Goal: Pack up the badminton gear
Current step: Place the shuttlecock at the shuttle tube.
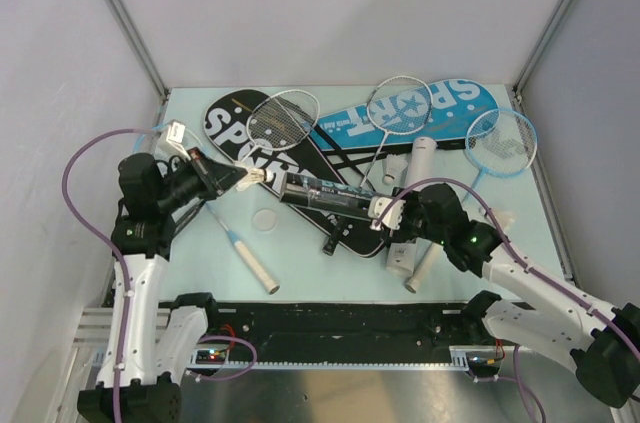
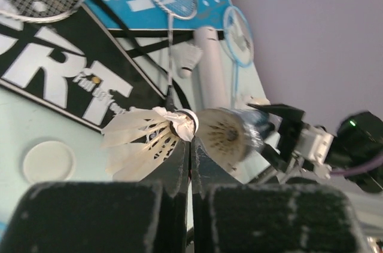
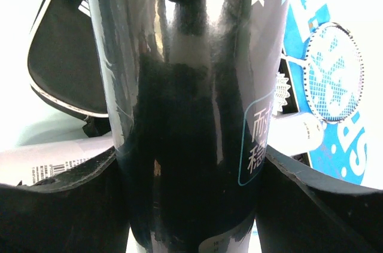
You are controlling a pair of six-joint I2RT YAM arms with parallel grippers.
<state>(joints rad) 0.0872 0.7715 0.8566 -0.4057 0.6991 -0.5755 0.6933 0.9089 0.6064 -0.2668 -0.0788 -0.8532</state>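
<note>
The pale green table (image 1: 300, 263) is holding a black cover (image 1: 225, 123), a blue cover (image 1: 450, 108), a white tube (image 1: 424, 155), a small round lid (image 1: 265, 219), a light-blue racket (image 1: 503, 141) and a white racket handle (image 1: 245, 255). They are all lying flat on it.

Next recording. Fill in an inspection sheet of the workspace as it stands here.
Surface: pale green tabletop, gear spread across the back.
Job's things: black cover and blue cover lie flat, rackets across them; white tube by the right arm.
Clutter: one loose white round cap.
Grippers: left gripper shut on a shuttlecock at the mouth of the black tube; right gripper clamps that tube.
Cables: purple cables loop from both arms.
Surroundings: plain pale walls, metal corner posts.
</note>
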